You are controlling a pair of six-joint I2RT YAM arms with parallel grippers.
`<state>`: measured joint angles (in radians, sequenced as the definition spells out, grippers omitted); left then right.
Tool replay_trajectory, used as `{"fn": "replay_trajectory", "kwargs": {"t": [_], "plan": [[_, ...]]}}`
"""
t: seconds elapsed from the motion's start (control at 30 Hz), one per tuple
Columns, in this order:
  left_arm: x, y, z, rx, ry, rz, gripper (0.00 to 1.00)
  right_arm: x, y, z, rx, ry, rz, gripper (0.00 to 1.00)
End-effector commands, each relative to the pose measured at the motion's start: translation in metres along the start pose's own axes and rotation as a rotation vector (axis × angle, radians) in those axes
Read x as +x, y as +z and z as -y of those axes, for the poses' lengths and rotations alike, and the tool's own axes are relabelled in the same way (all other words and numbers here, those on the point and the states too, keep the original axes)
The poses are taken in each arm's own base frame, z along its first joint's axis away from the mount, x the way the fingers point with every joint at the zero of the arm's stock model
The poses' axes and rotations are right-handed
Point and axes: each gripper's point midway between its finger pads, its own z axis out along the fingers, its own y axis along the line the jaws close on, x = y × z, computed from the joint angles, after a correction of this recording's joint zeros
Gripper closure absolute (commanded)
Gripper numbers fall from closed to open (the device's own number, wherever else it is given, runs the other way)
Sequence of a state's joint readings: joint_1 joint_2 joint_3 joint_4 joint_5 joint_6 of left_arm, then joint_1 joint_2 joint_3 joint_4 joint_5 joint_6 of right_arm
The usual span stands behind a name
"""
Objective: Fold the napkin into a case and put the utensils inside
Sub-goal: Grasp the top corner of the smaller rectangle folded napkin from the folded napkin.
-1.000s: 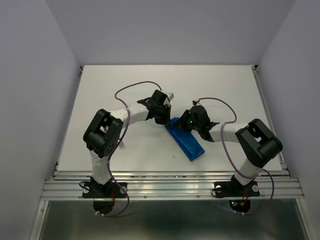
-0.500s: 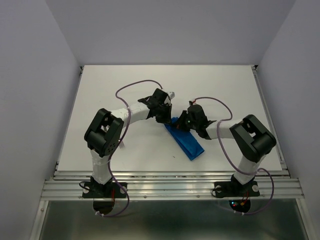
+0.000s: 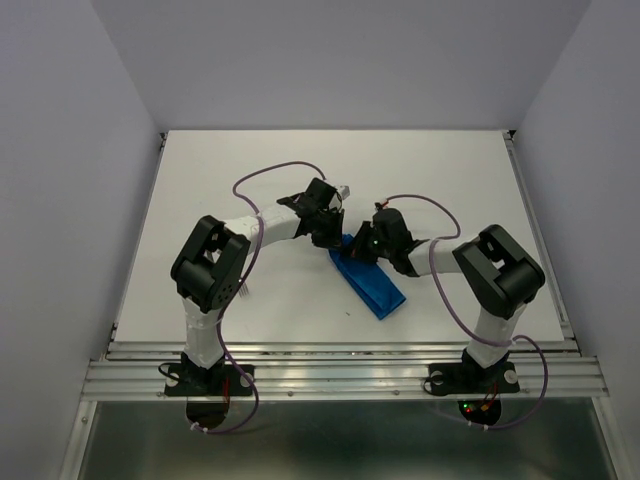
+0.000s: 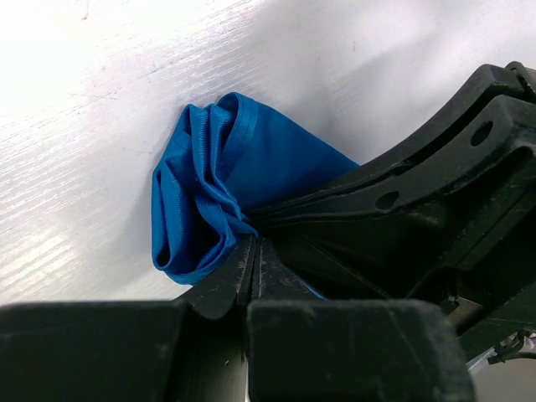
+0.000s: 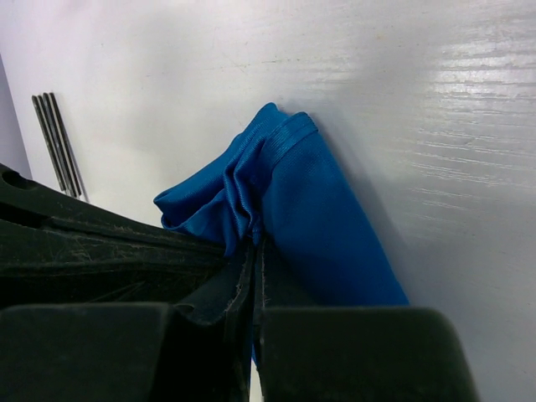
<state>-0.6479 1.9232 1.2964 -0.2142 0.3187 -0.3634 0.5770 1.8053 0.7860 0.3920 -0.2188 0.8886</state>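
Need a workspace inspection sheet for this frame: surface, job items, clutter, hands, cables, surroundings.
Surface: white table, glossy.
Job's things: blue napkin folded into a narrow strip, far end bunched; thin dark rods, possibly fork tines; knife not seen.
Clutter: nothing seen.
Hands: left hand and right hand both shut, pinching the bunched end.
Cables: purple cables looped over both arms.
Surroundings: plain pale walls; metal rail at near edge.
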Motion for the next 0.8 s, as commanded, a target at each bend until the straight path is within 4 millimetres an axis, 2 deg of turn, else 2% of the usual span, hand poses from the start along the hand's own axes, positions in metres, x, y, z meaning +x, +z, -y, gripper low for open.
{"fn": "replay_trajectory", "kwargs": {"t": [0.0, 0.1, 0.17, 0.2, 0.27, 0.3, 0.47, 0.53, 0.6, 0.7, 0.77], "plan": [[-0.012, -0.003, 0.020, 0.061, 0.037, 0.030, 1.00, -0.010, 0.005, -0.021, -0.065, 0.014, 0.016, 0.99], [-0.013, -0.002, 0.021, 0.063, 0.034, 0.034, 1.00, -0.012, 0.002, -0.036, -0.143, 0.018, 0.024, 0.99], [-0.014, -0.003, 0.022, 0.069, 0.032, 0.036, 1.00, -0.008, 0.002, -0.037, -0.164, 0.039, 0.011, 0.99], [-0.014, -0.003, 0.024, 0.071, 0.036, 0.038, 1.00, -0.009, -0.001, -0.046, -0.213, 0.033, 0.021, 0.99], [-0.016, -0.003, 0.023, 0.066, 0.035, 0.042, 1.00, -0.002, -0.006, -0.045, -0.252, 0.058, 0.017, 0.99], [-0.015, -0.003, 0.022, 0.061, 0.035, 0.040, 1.00, -0.005, -0.010, -0.054, -0.306, 0.049, 0.035, 0.99], [-0.009, 0.003, 0.013, 0.030, 0.033, 0.027, 1.00, 0.006, -0.005, -0.041, -0.288, 0.066, 0.005, 0.99], [-0.007, 0.003, 0.011, 0.024, 0.032, 0.026, 1.00, 0.008, -0.006, -0.035, -0.269, 0.064, 0.010, 0.95], [-0.006, 0.003, 0.009, 0.015, 0.033, 0.027, 1.00, 0.008, -0.008, -0.031, -0.241, 0.047, 0.018, 0.85], [-0.007, 0.002, 0.010, 0.016, 0.037, 0.031, 1.00, 0.007, -0.011, -0.026, -0.198, 0.026, 0.020, 0.80], [-0.009, 0.001, 0.010, 0.016, 0.036, 0.035, 1.00, -0.001, -0.018, -0.030, -0.191, -0.007, 0.053, 0.77]]}}
